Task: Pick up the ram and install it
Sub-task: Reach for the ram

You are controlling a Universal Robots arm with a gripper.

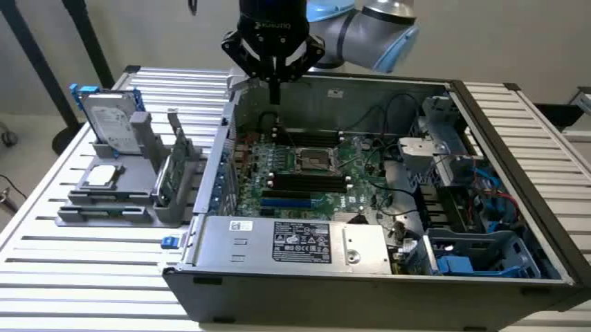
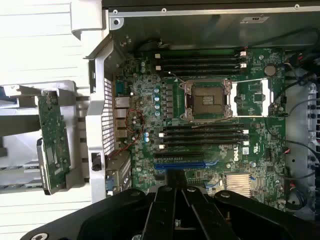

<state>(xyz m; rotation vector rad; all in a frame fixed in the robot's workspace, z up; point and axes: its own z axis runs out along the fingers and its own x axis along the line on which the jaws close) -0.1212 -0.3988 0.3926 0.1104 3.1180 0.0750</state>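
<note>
The pincer [image 1: 274,97] [image 2: 175,186] hangs fingers-down over the rear left corner of the open case [image 1: 277,304], as the exterior view shows it. Its fingers are drawn together, and nothing shows between them.

Below it lies the motherboard [image 1: 305,173] [image 2: 200,125]. The processor socket [image 1: 312,160] [image 2: 207,100] sits near the middle of the board, with its metal frame around it. Two banks of black memory slots [image 1: 305,183] [image 2: 200,135] lie on opposite sides of the socket – a green stick stands in the outermost slot of the far bank. A blue slot [image 2: 180,164] runs parallel, nearer the fingers. The power supply [image 1: 295,242] fills the near wall of the case.

On the exterior view's left of the case, a grey holder [image 1: 138,214] rests on the slatted counter [image 1: 74,263]. It carries a hard drive [image 1: 113,121] upright at the back, a square silver chip [image 1: 102,176] lying flat, and a broad green card [image 1: 171,169] [image 2: 52,135] standing on edge beside the case wall.

The ram [image 1: 104,203] appears as a thin greenish strip in the board's far memory bank – well apart from the pincer and untouched.
</note>
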